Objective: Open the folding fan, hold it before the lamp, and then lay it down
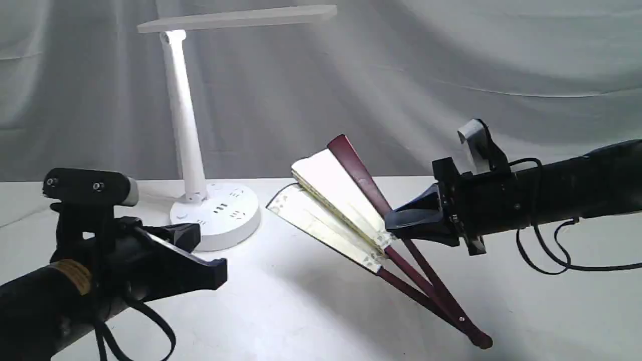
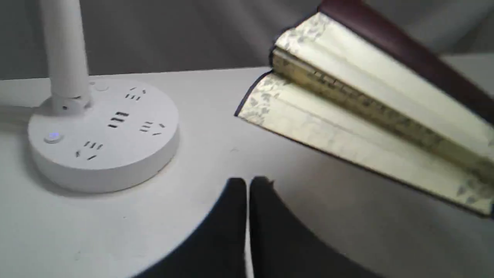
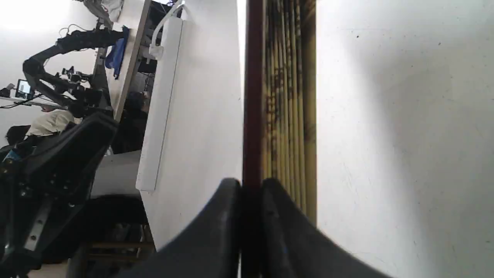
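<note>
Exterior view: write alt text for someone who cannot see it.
The right gripper clamps a maroon guard of a partly opened folding fan, its pivot end down at the white table and its cream leaf angled up toward the lamp. The left gripper, shut and empty, hovers near the lamp's base.

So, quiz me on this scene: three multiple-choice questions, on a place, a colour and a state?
1. In the exterior view, where does the lamp stand from the fan? A left B right C beneath it
2. The fan's guard is: A green B maroon C white
3. The fan is: A shut B partly open C fully spread
Answers: 1 A, it sits left of the fan. 2 B, dark red wood shows. 3 B, it gapes in a narrow V.
</note>
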